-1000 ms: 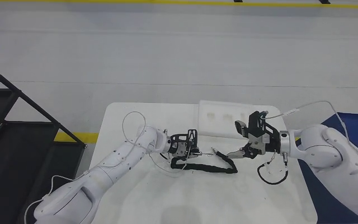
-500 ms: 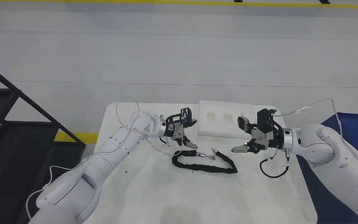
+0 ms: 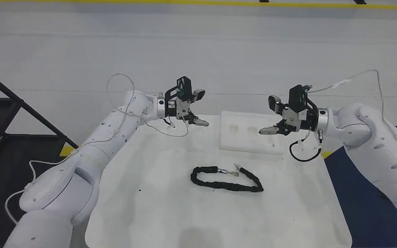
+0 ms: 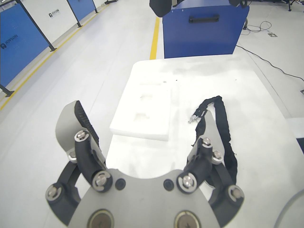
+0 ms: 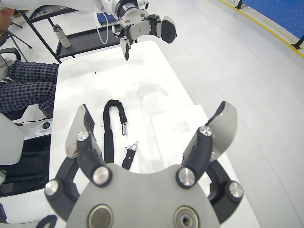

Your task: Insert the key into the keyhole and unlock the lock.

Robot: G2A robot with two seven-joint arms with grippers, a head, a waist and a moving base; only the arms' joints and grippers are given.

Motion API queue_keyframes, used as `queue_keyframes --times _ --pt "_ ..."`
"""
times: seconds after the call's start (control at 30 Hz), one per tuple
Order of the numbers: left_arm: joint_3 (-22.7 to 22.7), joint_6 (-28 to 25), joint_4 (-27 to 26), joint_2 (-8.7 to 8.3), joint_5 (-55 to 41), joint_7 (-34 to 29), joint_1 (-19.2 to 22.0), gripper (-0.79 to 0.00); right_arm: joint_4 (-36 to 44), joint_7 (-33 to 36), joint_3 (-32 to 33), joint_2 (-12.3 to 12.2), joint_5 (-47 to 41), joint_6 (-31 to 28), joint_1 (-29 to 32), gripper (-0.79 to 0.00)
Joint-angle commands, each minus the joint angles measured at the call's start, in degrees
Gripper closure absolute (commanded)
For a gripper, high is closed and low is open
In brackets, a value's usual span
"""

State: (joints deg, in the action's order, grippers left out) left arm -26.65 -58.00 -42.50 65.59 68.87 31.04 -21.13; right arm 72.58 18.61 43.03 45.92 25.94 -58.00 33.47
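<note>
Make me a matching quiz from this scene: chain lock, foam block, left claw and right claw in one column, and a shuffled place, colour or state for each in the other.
1 chain lock
2 foam block
3 left claw
4 right claw

A white, along the table's far edge
B open, raised by the foam block
C black, lying mid-table
D open, raised at the far edge, away from the foam block

Pairs: 1-C, 2-A, 3-D, 4-B

A white table (image 3: 142, 204) stands on the pale floor (image 3: 186, 49). A black chain lock (image 3: 217, 184) lies near the table's middle, bent into a long loop, its shiny metal ends close together. A flat white foam pad (image 3: 248, 133) lies by the far edge.
</note>
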Motion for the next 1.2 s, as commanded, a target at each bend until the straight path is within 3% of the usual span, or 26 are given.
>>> queue_keyframes --times 0.0,0.27,0.43,1.17 --pt "2.1 0.0 0.7 -0.61 -1.5 2.7 1.7 -0.785 -1.3 -0.1 -1.8 0.5 -0.7 0.0 -2.7 -0.785" --pt "10.6 0.0 0.9 -3.65 -6.6 10.0 6.7 -0.785 -5.2 -2.6 -8.1 2.0 -1.8 0.0 -9.8 -0.785" --pt "14.5 0.0 -0.2 -5.30 -13.5 13.8 8.1 -0.785 -6.4 -3.8 -9.3 2.3 -1.2 0.0 -11.0 -0.785" --pt "14.8 0.0 -0.4 -5.41 -14.0 14.0 8.1 -0.785 -6.4 -3.8 -9.3 2.3 -1.2 0.0 -11.0 -0.784"
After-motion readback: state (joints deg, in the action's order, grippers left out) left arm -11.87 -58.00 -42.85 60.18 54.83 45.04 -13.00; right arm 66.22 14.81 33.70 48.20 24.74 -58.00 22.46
